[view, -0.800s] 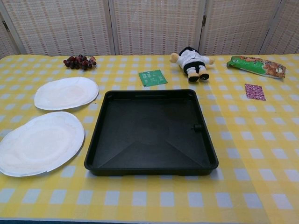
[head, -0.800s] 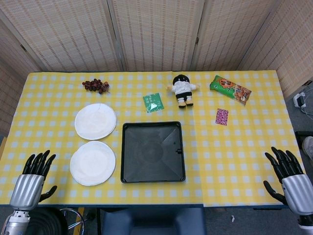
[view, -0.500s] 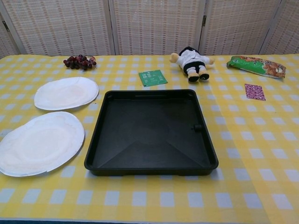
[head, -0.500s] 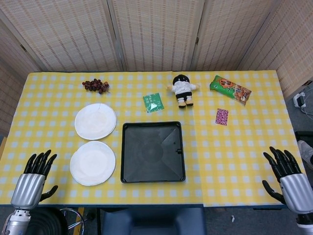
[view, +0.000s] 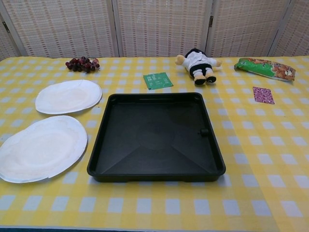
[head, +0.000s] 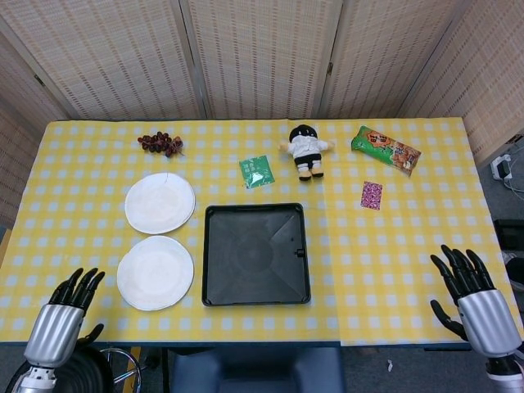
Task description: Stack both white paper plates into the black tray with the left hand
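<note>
Two white paper plates lie left of the black tray [head: 256, 255] [view: 155, 136]: the far plate [head: 160, 202] [view: 68, 96] and the near plate [head: 155, 272] [view: 41, 147]. The tray is empty and sits at the table's front centre. My left hand [head: 64, 317] hangs at the table's front left corner, fingers spread, holding nothing, well left of the near plate. My right hand [head: 469, 296] is at the front right corner, fingers spread and empty. Neither hand shows in the chest view.
Along the far side lie a bunch of grapes [head: 160, 143], a green packet [head: 257, 171], a small doll [head: 305, 149], a snack bag [head: 386, 149] and a small pink packet [head: 372, 195]. Woven screens stand behind the table.
My left hand has drawn back toward the table's front edge, lower in the head view. The plates and tray have not moved.
</note>
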Controlling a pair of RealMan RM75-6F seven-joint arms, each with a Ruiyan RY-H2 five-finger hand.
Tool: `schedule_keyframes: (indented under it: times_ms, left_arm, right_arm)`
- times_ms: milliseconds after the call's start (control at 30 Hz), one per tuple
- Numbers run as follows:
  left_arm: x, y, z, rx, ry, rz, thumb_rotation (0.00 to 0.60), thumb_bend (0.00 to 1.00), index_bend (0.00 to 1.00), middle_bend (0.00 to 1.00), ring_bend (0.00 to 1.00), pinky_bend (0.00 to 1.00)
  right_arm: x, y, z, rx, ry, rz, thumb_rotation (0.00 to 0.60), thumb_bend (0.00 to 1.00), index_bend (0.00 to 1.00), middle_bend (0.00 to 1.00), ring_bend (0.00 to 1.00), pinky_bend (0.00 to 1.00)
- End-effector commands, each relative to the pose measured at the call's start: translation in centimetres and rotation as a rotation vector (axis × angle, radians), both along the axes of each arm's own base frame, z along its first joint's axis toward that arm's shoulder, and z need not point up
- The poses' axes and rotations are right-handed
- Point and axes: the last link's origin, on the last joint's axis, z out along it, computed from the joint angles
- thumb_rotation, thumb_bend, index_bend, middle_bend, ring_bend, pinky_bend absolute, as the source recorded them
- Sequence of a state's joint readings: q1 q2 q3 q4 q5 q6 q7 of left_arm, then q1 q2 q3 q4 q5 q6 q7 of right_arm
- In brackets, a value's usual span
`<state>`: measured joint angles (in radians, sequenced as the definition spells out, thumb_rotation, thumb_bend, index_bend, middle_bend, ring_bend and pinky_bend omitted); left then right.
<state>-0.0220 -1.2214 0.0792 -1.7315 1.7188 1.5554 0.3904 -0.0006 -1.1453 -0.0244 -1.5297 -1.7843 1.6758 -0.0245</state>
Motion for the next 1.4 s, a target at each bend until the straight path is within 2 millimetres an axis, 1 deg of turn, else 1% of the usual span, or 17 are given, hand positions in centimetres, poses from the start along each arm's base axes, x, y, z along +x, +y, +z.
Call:
schedule_keyframes:
  times_ms: [33, 100, 167, 200, 400, 533, 667, 867, 1100, 1400]
  left_arm:
    - [0.4, -0.4, -0.7, 0.028, 0.01, -0.041, 0.6, 0.23, 0.18, 0.66, 0.63, 0.74]
    - [0.8, -0.6, -1.3, 0.042, 0.002, -0.087, 0.6, 0.23, 0.27, 0.88, 0.83, 0.89]
    - [1.0, -0.8, -2.0, 0.03, -0.022, -0.123, 0.6, 0.23, 0.35, 0.98, 0.96, 0.98]
    - [1.1, -0.8, -2.5, 0.019, -0.04, -0.144, 0.6, 0.23, 0.37, 1.0, 0.99, 1.0]
    - [0.4, -0.9, -5.2, -0.02, -0.054, -0.195, 0.6, 0.24, 0.4, 1.0, 1.0, 1.0]
    - [0.0, -0.7, -6.3, -0.028, -0.078, -0.203, 0.6, 0.25, 0.43, 1.0, 1.0, 1.0]
    - [-0.6, -0.4, -7.4, -0.053, -0.06, -0.19, 0.6, 0.27, 0.4, 1.0, 1.0, 1.0]
    - [-1.3, 0.2, -9.0, -0.107, -0.034, -0.182, 0.6, 0.29, 0.41, 1.0, 1.0, 1.0]
    - [-1.5, 0.7, -10.3, -0.133, -0.043, -0.181, 0.6, 0.35, 0.42, 1.0, 1.0, 1.0]
    - [-1.6, 2.0, -11.7, -0.136, -0.043, -0.18, 0.6, 0.36, 0.43, 1.0, 1.0, 1.0]
  right_arm:
    - [0.1, -0.1, 0.0, 0.001, -0.004, 0.0, 0.6, 0.37, 0.0, 0.0, 0.0, 0.0]
    - [0.1, 0.0, 0.1, 0.003, -0.011, -0.002, 0.6, 0.37, 0.0, 0.0, 0.0, 0.0]
    - [0.0, 0.0, 0.2, -0.003, -0.011, -0.003, 0.6, 0.37, 0.0, 0.0, 0.0, 0.0]
    - [0.0, 0.0, 0.3, -0.002, -0.013, -0.004, 0.6, 0.37, 0.0, 0.0, 0.0, 0.0]
    - [0.1, 0.0, 0.2, 0.001, -0.016, 0.001, 0.6, 0.37, 0.0, 0.0, 0.0, 0.0]
    - [0.0, 0.0, 0.2, 0.009, -0.019, 0.001, 0.6, 0.37, 0.0, 0.0, 0.0, 0.0]
    - [0.0, -0.1, 0.2, 0.015, -0.02, -0.003, 0.6, 0.37, 0.0, 0.0, 0.0, 0.0]
    - [-0.1, -0.3, 0.2, 0.012, -0.017, -0.012, 0.6, 0.37, 0.0, 0.0, 0.0, 0.0]
    - [-0.2, -0.6, 0.0, 0.012, -0.014, -0.024, 0.6, 0.37, 0.0, 0.0, 0.0, 0.0]
    - [-0.4, -0.9, 0.1, 0.006, -0.011, -0.031, 0.6, 0.37, 0.0, 0.0, 0.0, 0.0]
